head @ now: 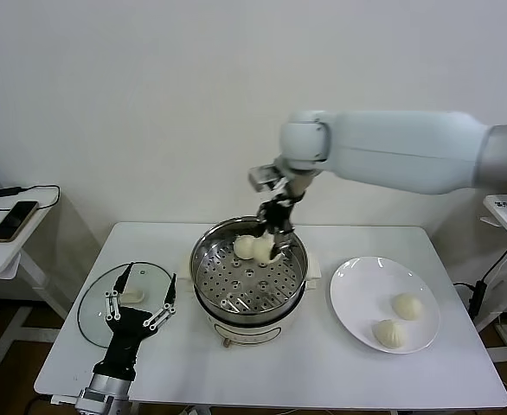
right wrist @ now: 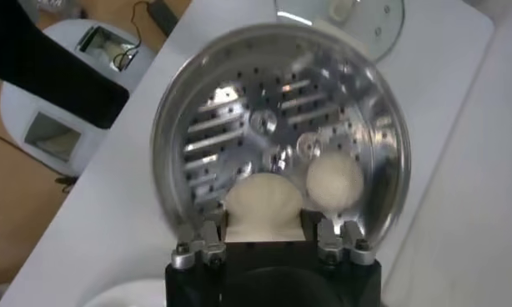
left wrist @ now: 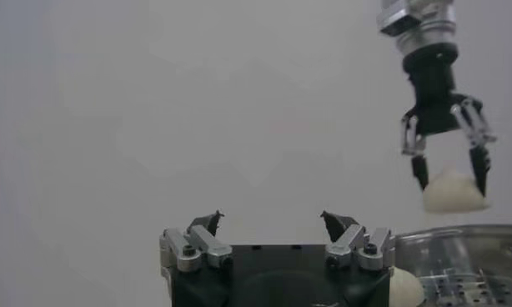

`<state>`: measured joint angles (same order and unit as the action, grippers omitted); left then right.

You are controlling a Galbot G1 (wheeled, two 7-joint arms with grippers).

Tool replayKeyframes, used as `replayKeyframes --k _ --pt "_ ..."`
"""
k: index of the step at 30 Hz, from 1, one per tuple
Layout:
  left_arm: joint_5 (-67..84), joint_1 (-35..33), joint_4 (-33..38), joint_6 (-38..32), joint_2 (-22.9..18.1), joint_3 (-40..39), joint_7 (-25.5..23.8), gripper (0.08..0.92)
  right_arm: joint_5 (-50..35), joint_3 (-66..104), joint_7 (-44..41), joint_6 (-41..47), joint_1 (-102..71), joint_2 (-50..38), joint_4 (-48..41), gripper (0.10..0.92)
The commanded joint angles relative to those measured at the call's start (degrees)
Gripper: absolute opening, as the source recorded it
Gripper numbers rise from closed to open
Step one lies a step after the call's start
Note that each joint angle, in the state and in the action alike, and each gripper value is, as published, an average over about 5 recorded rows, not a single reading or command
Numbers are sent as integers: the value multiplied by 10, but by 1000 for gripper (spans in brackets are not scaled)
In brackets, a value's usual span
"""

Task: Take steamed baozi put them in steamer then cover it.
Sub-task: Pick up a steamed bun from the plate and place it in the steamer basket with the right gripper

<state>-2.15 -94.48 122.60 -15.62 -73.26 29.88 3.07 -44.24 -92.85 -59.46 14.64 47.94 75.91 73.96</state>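
Now loading: right gripper (head: 272,239) is holding a bun (head: 266,249) over the steamer (head: 208,259).
Releasing carelessly risks it rolling against its neighbour (head: 244,247); left gripper (head: 140,297) is waiting, jaws wide.

Four baozi (head: 407,305), one steamer (head: 208,259), one cover (head: 93,304) — apparently one plate (head: 357,277).

Bright, even indoor light (soft shadows), glare on the steamer (right wrist: 373,125).

Steel steamer (head: 249,290) mid-table, one cream baozi (head: 244,247) on its perforated tray, another (head: 266,250) above it, two (head: 407,305) on the right, glass cover (head: 98,307) flat at left.
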Motion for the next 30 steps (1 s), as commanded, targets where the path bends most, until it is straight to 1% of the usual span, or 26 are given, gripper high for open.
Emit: replayKeyframes --k 1,16,22,25,30 --pt "-1 0 0 -1 -2 -2 0 823 -39 -17 53 19 -25 84 -23 611" --pt "0 -1 1 -3 -3 3 2 823 -18 -21 81 25 -73 111 -71 612" --pt "0 -1 -1 -4 -3 5 3 823 -17 -18 97 29 -86 114 -77 630" --pt "0 -1 -1 -4 -3 5 3 823 -15 -16 102 29 -89 113 -78 669" --pt "0 -1 -1 -5 -2 6 3 823 -14 -10 108 33 -91 103 -68 789"
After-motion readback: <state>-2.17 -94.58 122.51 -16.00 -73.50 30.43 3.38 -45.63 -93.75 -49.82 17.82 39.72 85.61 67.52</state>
